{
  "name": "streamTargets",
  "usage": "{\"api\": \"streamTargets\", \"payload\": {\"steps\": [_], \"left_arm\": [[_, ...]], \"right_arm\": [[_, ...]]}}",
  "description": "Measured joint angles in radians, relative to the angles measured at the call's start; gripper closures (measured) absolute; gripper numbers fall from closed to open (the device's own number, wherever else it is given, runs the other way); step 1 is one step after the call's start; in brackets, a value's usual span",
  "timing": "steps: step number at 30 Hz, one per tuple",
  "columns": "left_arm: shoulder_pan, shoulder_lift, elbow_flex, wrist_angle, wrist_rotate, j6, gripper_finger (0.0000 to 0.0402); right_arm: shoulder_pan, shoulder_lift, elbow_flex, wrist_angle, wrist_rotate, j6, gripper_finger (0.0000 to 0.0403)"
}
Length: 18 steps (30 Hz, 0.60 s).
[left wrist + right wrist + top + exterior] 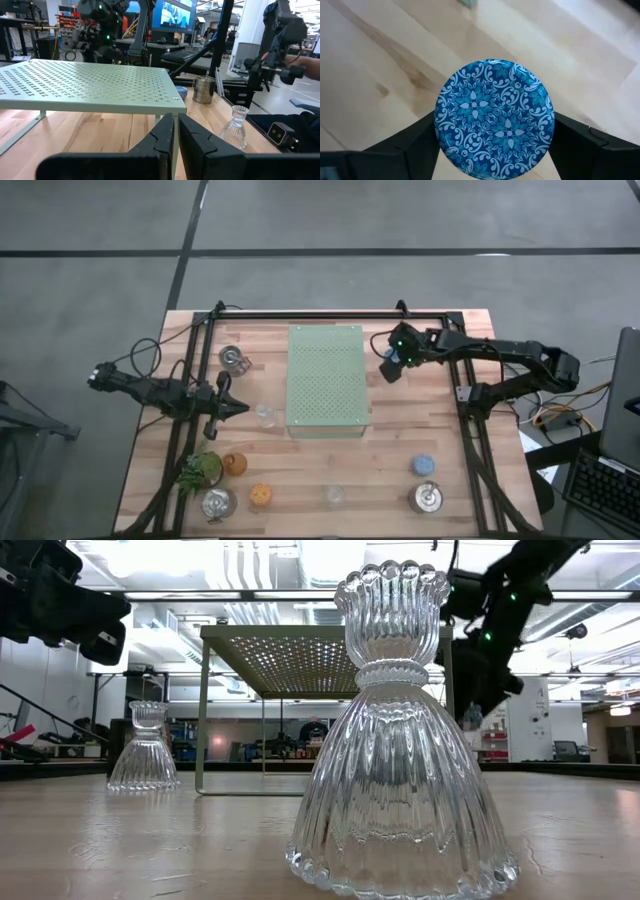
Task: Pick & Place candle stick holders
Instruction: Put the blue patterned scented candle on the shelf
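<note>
My right gripper is shut on a blue patterned holder, above the table just right of the pale green board. My left gripper is shut and empty, left of the board, and points at a clear glass holder that stands on its flared base. The second clear glass holder stands near the front edge. Silver holders stand at the far left, near left and near right. The other blue holder, the amber one and the orange one stand on the table. My right gripper pinches the blue holder between its two fingers, at opposite sides of its round rim. The fingers come from above and point down. The holder's patterned round face is toward the wrist camera, and the holder is lifted clear of the table.
The perforated board stands on thin legs in the table's middle. A leafy green sprig lies by the amber holder. Black frame rails run along the far edge and both sides. Bare wood lies right of the board.
</note>
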<state>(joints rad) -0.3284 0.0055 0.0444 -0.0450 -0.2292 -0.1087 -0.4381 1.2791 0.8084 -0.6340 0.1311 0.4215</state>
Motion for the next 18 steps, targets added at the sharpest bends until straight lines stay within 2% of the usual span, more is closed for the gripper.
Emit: {"api": "streamTargets", "payload": {"steps": [9,18], "left_arm": [[0.0,0.0,0.0,0.0,0.0,0.0,0.0374],[0.0,0.0,0.0,0.0,0.0,0.0,0.0374]], "right_arm": [[-0.001,-0.001,0.187,-0.13,0.055,-0.04,0.0104],[0.001,0.023,0.358,-0.148,0.053,-0.065,0.0105]]}}
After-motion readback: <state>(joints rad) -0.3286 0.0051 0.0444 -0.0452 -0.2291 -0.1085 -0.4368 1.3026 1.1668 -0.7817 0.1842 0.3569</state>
